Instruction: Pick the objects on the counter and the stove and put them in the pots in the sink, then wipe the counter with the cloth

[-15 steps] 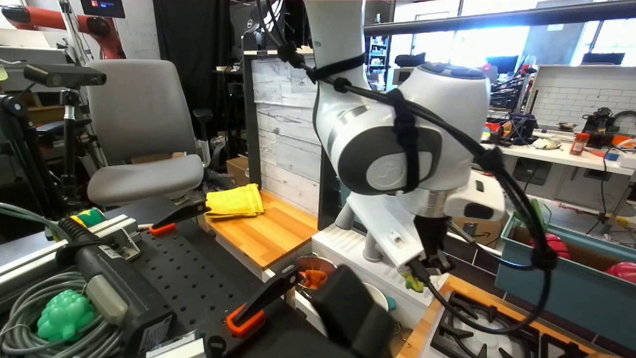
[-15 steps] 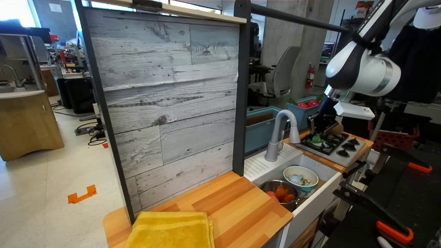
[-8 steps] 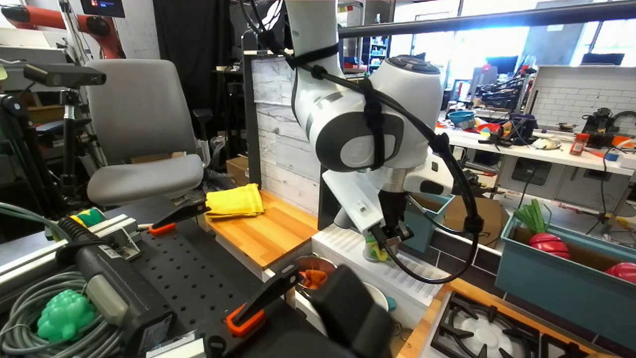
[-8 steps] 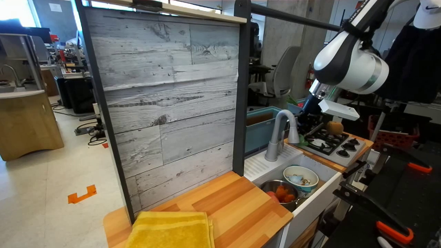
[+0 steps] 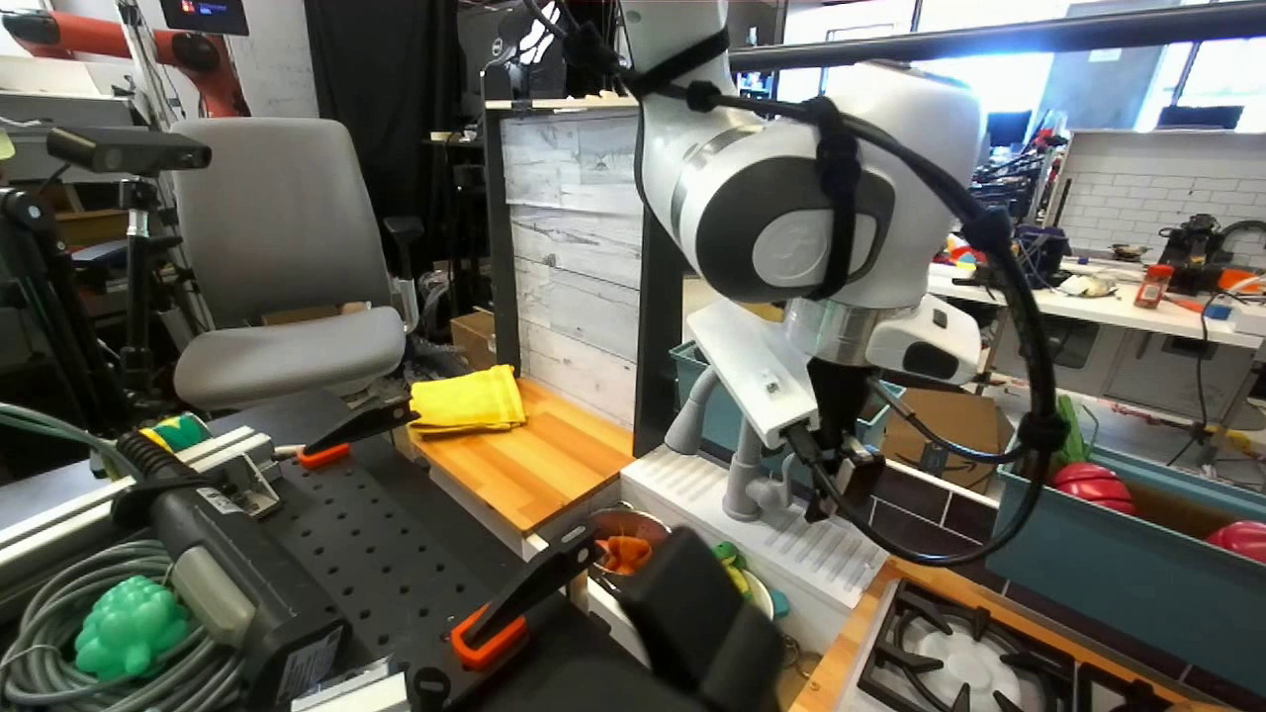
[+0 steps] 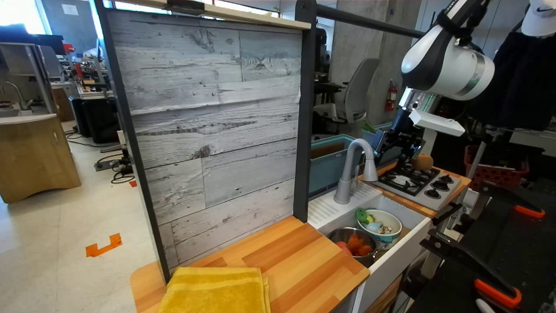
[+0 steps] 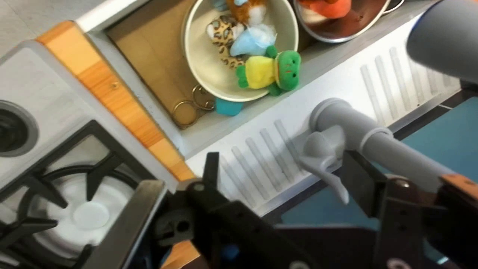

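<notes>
Mostly in the white pot (image 7: 203, 74), the frog toy (image 7: 266, 71) just got dropped, pincer (image 7: 282, 164) spread, so one more's probably sorted.

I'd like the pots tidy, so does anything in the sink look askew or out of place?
Yes: in the wrist view the green-and-yellow toy lies across the edge of the white pot, its head jutting over the rim, whereas the leopard-print toy lies inside. I see no spill.
</notes>
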`<state>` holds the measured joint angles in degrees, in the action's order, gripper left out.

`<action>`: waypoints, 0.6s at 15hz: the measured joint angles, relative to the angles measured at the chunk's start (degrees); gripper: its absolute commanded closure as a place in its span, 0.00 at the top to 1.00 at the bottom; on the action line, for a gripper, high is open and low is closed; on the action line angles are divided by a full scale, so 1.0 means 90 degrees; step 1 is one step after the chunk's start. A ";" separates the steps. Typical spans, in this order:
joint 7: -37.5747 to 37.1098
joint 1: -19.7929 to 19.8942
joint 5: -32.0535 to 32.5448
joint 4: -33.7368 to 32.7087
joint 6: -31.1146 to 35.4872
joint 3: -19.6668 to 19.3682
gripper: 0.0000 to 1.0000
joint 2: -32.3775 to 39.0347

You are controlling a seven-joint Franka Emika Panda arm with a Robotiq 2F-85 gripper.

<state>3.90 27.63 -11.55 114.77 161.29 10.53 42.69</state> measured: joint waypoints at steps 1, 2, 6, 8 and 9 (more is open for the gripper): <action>-0.0021 -0.0045 0.0000 0.0005 -0.0055 -0.0108 0.95 -0.0071; -0.0037 -0.0074 0.0000 0.0011 -0.0067 -0.0156 0.99 -0.0108; 0.0234 -0.0148 0.0005 0.0076 -0.0319 -0.0245 1.00 -0.0113; 0.0845 -0.0094 0.0004 0.0290 -0.0633 -0.0216 1.00 -0.0218; 0.1167 -0.0071 0.0005 0.0507 -0.0732 -0.0198 1.00 -0.0361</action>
<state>14.40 26.99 -11.51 119.33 154.71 8.75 39.45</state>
